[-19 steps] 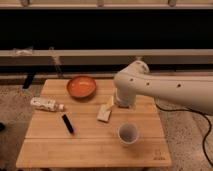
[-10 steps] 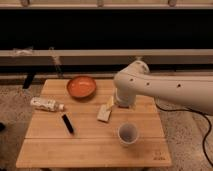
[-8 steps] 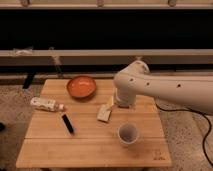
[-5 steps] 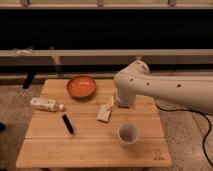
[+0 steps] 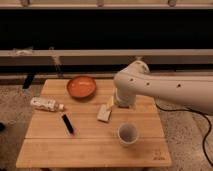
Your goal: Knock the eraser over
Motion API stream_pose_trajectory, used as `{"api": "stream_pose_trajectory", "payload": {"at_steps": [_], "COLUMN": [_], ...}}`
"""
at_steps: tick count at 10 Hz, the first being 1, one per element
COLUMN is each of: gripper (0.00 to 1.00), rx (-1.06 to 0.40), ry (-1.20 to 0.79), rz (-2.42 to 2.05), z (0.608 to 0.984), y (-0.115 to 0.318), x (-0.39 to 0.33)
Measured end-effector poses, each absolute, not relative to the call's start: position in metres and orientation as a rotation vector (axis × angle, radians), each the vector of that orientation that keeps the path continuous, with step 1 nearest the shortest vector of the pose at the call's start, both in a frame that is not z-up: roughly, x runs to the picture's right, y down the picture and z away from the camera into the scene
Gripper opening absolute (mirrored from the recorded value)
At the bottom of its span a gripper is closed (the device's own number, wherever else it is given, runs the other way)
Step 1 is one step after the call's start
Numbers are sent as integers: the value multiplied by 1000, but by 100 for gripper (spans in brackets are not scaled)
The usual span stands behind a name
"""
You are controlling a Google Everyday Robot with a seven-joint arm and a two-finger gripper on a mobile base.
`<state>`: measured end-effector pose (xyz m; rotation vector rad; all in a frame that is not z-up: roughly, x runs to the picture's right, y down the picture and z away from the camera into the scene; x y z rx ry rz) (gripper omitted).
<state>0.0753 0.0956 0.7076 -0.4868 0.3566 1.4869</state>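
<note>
Behind my work surface runs a dark wall crossed by pale horizontal rails, and below it a speckled floor; the surface itself is a light wooden slatted table [image 5: 90,150] seen from the front; my white arm [image 5: 165,90] reaches in from the right side and bends down over the right half of the table top; my gripper [image 5: 122,104] sits low at the end of that arm, close above the wood, mostly hidden under the bulky wrist, so I cannot tell how wide it stands or whether it has hold of anything; the pale tan block-shaped eraser [image 5: 104,113] is near the middle of the table, just beside the gripper on its left, with its far end toward the gripper; whether the two touch I cannot tell, nor whether the eraser lies flat or leans; a round orange bowl [image 5: 81,87] rests behind it toward the table's back edge; a clear plastic bottle with a white label [image 5: 45,104] lies on its side at the left edge; a small black stick-shaped object [image 5: 67,123] lies flat between the bottle and the eraser, nearer the front; a white paper cup [image 5: 127,134] stands upright in front of the gripper, well apart from the eraser
</note>
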Motion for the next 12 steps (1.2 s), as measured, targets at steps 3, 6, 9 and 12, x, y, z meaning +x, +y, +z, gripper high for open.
{"api": "stream_pose_trajectory", "payload": {"at_steps": [3,6,9,12], "gripper": [80,80,80,80], "rx": [-487,-489,-515,-578], "ry": [357,364,345,300], "rz": [1487,1461,1361,1233], "z": [708,711,722,724], "y": [96,95,94,96], "x": [75,71,24,-63]}}
